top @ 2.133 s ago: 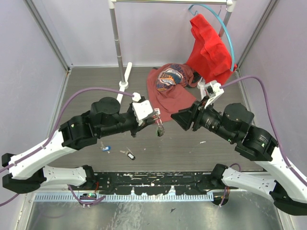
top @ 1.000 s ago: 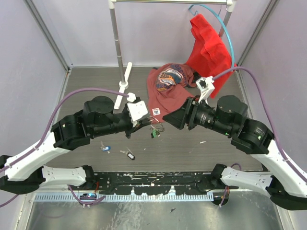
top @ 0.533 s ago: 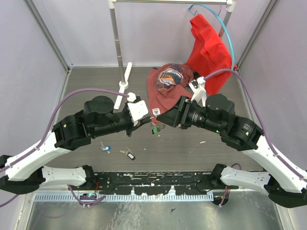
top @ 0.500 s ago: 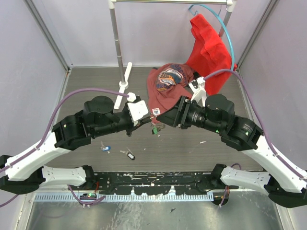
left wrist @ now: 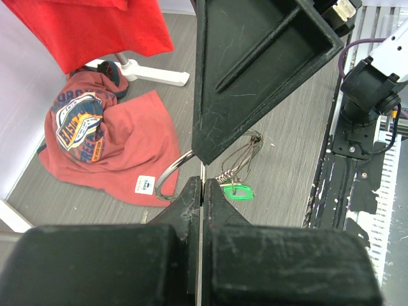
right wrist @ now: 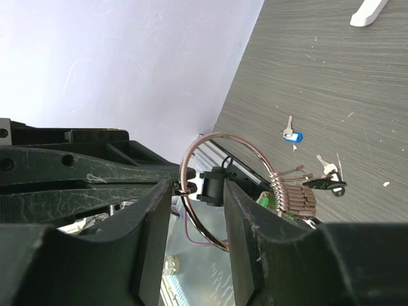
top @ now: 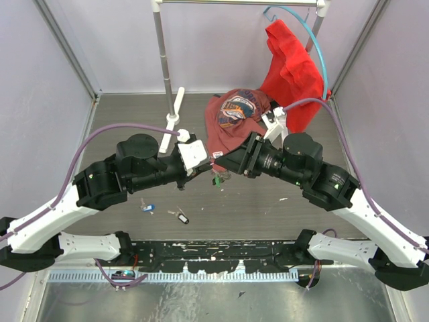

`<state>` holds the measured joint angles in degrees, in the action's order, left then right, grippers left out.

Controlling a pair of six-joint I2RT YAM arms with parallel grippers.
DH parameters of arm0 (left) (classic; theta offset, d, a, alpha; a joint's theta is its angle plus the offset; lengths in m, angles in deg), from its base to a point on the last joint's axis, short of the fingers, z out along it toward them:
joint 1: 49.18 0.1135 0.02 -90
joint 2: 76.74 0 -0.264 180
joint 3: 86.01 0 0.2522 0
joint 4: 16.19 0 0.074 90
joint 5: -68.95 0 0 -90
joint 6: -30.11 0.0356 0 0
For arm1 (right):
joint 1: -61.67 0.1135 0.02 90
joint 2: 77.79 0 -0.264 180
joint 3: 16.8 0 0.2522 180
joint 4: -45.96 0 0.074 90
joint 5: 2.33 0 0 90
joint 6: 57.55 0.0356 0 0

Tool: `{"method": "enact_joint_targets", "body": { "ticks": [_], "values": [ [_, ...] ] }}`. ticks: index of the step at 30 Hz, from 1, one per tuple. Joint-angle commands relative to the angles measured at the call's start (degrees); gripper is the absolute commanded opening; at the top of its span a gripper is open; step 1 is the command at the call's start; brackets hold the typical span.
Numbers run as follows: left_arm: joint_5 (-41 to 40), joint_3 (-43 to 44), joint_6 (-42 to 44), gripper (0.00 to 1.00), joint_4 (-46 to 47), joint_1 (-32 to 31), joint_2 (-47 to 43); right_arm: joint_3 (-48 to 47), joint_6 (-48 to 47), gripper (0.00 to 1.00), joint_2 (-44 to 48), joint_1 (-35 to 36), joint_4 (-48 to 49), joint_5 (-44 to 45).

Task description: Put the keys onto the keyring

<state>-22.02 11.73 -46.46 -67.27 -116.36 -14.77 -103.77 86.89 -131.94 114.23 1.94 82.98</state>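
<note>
My left gripper (top: 212, 170) is shut on the keyring (top: 218, 176), a thin silver wire ring held above the table with several metal keys and a green tag (top: 216, 182) hanging from it. In the left wrist view the shut fingertips (left wrist: 201, 186) pinch the ring (left wrist: 171, 177) beside the tag (left wrist: 237, 190). My right gripper (top: 225, 168) is open, its jaws standing either side of the ring (right wrist: 254, 149) close to the left gripper's tips (right wrist: 182, 189). Two loose keys lie on the table, one blue-headed (top: 148, 207), one black-and-white (top: 181, 217).
A red printed T-shirt (top: 234, 119) lies crumpled behind the grippers. A red garment (top: 291, 64) hangs on a blue hanger from a rack with a metal pole (top: 161, 60) and white foot (top: 175, 111). Purple walls close in on both sides.
My right arm has swung left until its open jaws straddle the ring. My left gripper drew back a little early on with the ring, then held still.
</note>
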Motion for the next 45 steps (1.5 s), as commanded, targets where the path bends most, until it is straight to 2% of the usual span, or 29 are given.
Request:
{"method": "enact_joint_targets", "body": {
  "ticks": [1,5,12,14,16,18,21,25,29,34,40,45],
  "values": [
    [0.5,-0.1,0.5,0.0,3.1,0.1,-0.3,0.1,0.9,0.42,-0.5,0.2,6.2,-1.6],
    [0.9,0.1,0.5,0.0,2.6,0.1,-0.2,-0.8,-3.4,0.43,0.1,0.2,7.7,-1.8],
    [2.6,1.0,-0.1,0.0,0.0,0.1,-0.4,-3.4,-34.0,0.59,5.3,0.1,7.6,2.9],
    [3.4,1.0,-0.6,0.0,-0.4,0.1,-0.8,-1.0,-40.0,0.6,7.8,0.2,9.1,3.4],
    [3.8,0.9,-1.0,0.0,-0.5,0.1,-1.1,-0.1,-41.7,0.59,8.8,0.2,9.2,3.3],
    [3.6,0.7,-1.1,0.0,-0.6,0.1,-1.4,-1.0,-39.0,0.55,8.6,0.2,8.4,4.6],
    [2.2,0.4,-0.7,0.0,-0.5,0.1,-1.6,-7.2,-28.9,0.48,4.8,0.2,0.6,9.4],
    [-0.4,-0.5,-0.1,0.0,1.6,0.1,-2.1,-14.5,-17.7,0.54,-1.3,0.2,-10.9,9.6],
    [-2.7,-1.7,0.8,0.0,4.7,0.1,-2.3,-12.1,-10.9,0.6,-1.6,0.2,-7.4,4.7],
    [-4.5,-2.0,0.9,0.0,6.8,0.2,-2.1,-9.8,-6.8,0.6,-2.1,0.2,-3.4,2.2],
    [-8.9,-1.5,0.3,0.0,5.2,0.1,-0.5,-6.3,-4.5,0.55,1.7,0.2,0.1,10.0],
    [-14.7,-0.1,-2.2,0.0,3.5,0.1,2.1,-4.8,-0.8,0.47,2.3,0.2,4.2,8.4]
  ]
}}
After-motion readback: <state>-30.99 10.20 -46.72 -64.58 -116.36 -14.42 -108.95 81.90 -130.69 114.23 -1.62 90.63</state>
